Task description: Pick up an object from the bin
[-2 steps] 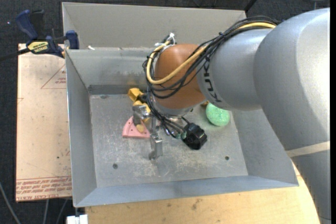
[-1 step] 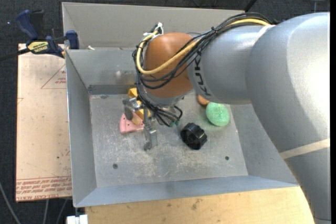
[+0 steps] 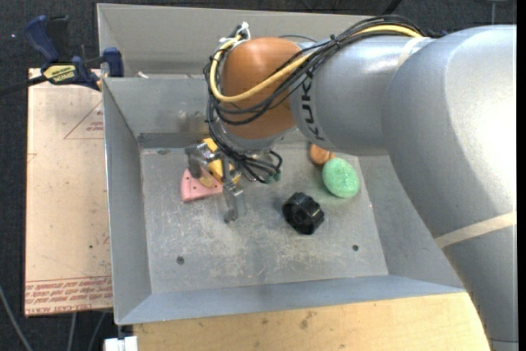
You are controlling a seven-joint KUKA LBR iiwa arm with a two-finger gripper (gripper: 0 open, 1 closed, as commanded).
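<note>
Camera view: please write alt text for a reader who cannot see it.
The arm's pincer hangs low in a grey bin, beside a pink flat piece. A green egg and a black knob lie farther toward the view's right.

So for anyone asking what's actually readable on my setup, it's pretty much just the maker's lettering point(image 3: 309, 109) on my arm point(image 3: 394, 111). It's black capitals printed on the silver casing, right beside the orange cover point(image 3: 259, 90) that sits above my claw point(image 3: 231, 205). It runs sideways along the curve of the casing rather than level. I can make out a K and a U clearly, so that's the start of KUKA. The rest slips in under the bundle of cables point(image 3: 353, 33) crossing there, and I can't read it from here.
</note>
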